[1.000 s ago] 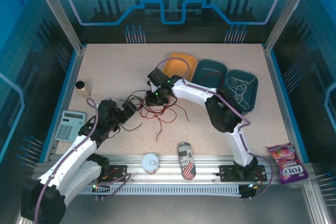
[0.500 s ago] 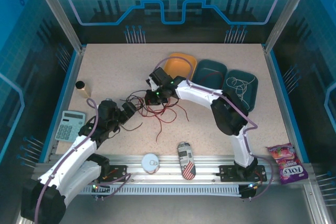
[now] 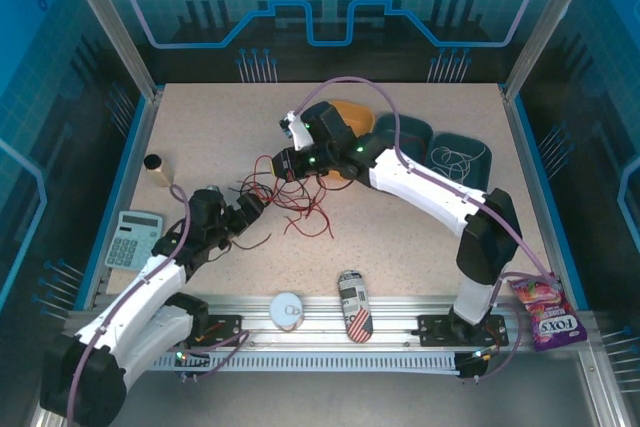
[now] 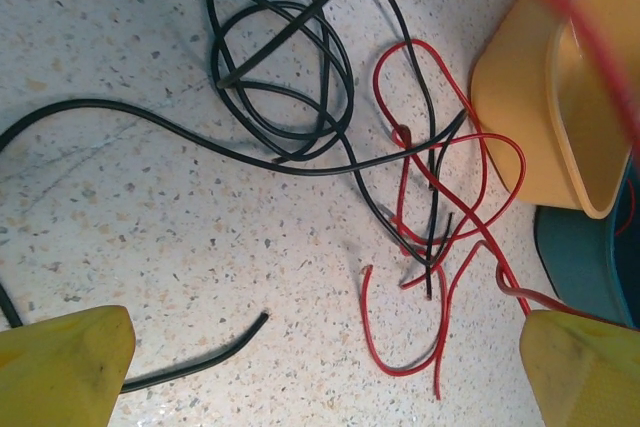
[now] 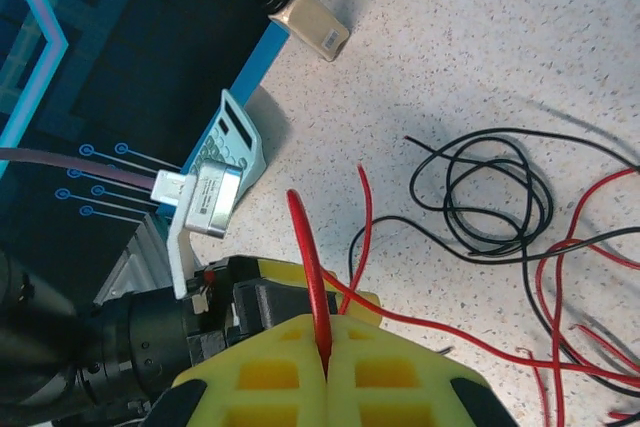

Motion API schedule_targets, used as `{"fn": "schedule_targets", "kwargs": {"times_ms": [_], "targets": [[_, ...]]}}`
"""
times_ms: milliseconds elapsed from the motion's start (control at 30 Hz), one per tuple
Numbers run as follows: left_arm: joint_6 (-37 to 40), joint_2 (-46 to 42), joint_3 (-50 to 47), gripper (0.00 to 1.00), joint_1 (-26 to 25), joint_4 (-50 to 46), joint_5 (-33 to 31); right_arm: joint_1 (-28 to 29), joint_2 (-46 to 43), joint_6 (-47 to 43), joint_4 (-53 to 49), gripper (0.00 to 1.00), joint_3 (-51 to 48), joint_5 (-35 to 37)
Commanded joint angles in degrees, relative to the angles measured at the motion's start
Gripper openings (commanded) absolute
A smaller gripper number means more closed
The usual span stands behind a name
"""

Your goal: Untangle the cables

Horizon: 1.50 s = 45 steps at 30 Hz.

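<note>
Red cables [image 3: 305, 209] and black cables [image 3: 255, 190] lie tangled mid-table. A white cable [image 3: 455, 160] is coiled in the right dark teal tray [image 3: 480, 187]. My right gripper [image 3: 280, 163] hangs above the tangle's left side. In the right wrist view that gripper [image 5: 325, 362] is shut on a red cable [image 5: 308, 247], which loops up out of the yellow fingers. My left gripper [image 3: 252, 205] sits low by the tangle. In the left wrist view it [image 4: 320, 377] is open, its fingertips [image 4: 62, 362] wide apart with loops of black cable [image 4: 280, 77] and red cable [image 4: 440, 207] ahead.
An orange tray [image 3: 352, 115] and a second teal tray [image 3: 408, 132] stand behind the tangle. A calculator [image 3: 133, 239] and a small bottle [image 3: 155, 167] are at the left. A can [image 3: 352, 305], a white round lid [image 3: 287, 309] and a candy bag [image 3: 545, 312] lie along the near edge.
The right arm has lifted its gripper, drawing the red cable with it. The red strands have shifted left. The left arm has barely moved.
</note>
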Motion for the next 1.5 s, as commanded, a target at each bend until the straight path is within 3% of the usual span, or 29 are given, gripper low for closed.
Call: {"fn": "schedule_targets", "kwargs": {"times_ms": [0,500,1000,1467], "targets": [[1.77,0.95,-0.12,0.99,0.50,2.06,2.91,1.17,-2.81,-3.72,-2.67,0.02,2.52,2.51],[2.74,3.50,0.77,0.99,0.50,3.66,4.73,1.40,-6.24,-10.46,-7.91,0.02,12.15,6.64],[2.69,3.22,0.43,0.99,0.52,4.11,5.14,-0.24,-6.69,-19.20,-18.57,0.03,27.29,17.53],[2.81,2.58,0.63,0.99,0.50,3.41,5.49,-14.49,-12.48,-18.28,-20.69,0.04,23.38,19.91]]}}
